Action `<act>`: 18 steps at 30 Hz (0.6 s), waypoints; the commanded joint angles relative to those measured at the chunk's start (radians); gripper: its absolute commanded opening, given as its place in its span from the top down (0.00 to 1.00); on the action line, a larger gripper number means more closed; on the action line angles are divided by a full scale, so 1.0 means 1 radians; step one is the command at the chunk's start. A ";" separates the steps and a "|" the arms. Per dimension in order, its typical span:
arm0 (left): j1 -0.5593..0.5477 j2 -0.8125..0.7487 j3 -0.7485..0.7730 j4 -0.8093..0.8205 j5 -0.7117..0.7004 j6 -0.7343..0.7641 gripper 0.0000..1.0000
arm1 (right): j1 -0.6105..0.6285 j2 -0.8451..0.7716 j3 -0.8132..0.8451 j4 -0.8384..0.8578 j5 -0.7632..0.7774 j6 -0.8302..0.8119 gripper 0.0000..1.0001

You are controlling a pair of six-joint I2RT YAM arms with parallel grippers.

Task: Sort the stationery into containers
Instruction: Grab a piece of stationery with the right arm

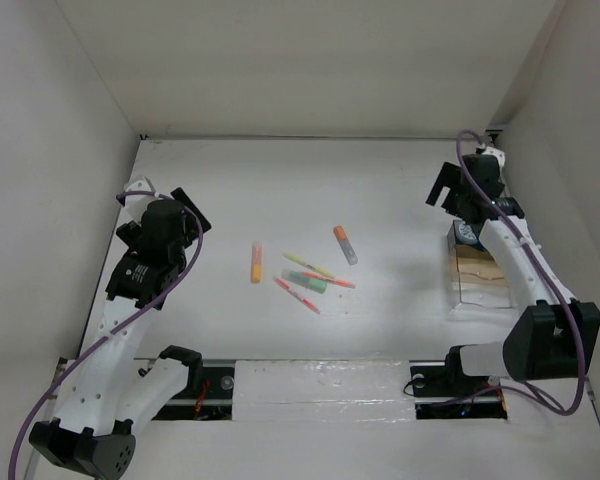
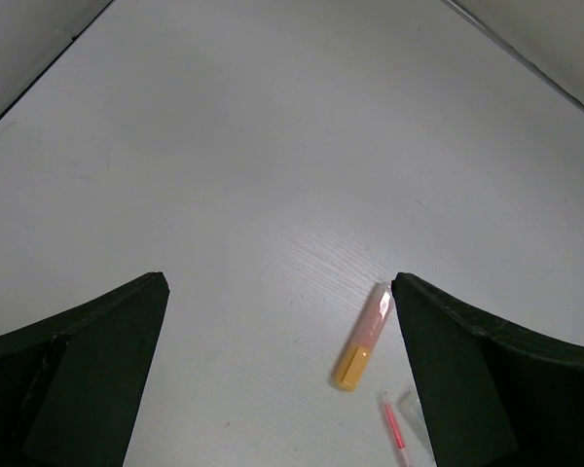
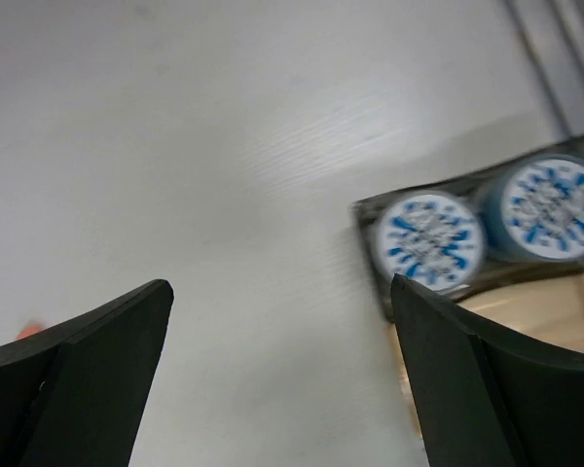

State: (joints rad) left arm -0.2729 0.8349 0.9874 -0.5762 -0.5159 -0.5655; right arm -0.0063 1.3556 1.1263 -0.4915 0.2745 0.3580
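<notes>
Several markers and pens lie loose mid-table: an orange-yellow marker (image 1: 256, 262), an orange marker with a clear cap (image 1: 345, 244), a green marker (image 1: 310, 283), a yellow one (image 1: 308, 264) and thin red-pink pens (image 1: 297, 295). The clear tray (image 1: 477, 275) stands at the right; two blue-and-white rolls (image 3: 428, 240) (image 3: 552, 207) sit in its far end. My left gripper (image 1: 188, 212) is open and empty, left of the markers; its wrist view shows the orange-yellow marker (image 2: 363, 337) and a pink pen (image 2: 394, 428). My right gripper (image 1: 443, 190) is open and empty, just beyond the tray.
White walls close in the table on the left, back and right. The tray's tan bottom (image 3: 535, 321) shows in front of the rolls. An orange speck (image 3: 27, 331) shows at the right wrist view's left edge.
</notes>
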 commanded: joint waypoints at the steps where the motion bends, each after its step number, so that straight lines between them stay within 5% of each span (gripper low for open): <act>1: 0.006 -0.003 -0.004 -0.005 -0.025 -0.010 0.00 | 0.142 -0.052 0.010 0.067 -0.095 -0.036 0.00; 9: 0.006 0.006 -0.004 -0.014 -0.061 -0.031 0.00 | 0.498 0.120 0.021 0.162 -0.221 -0.119 0.06; 18: 0.006 0.015 -0.004 -0.014 -0.052 -0.031 0.00 | 0.628 0.445 0.207 0.093 -0.112 -0.108 0.14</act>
State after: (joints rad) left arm -0.2729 0.8444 0.9874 -0.5949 -0.5545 -0.5869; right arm 0.6044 1.7695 1.2556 -0.3973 0.1101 0.2550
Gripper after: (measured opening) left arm 0.997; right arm 0.860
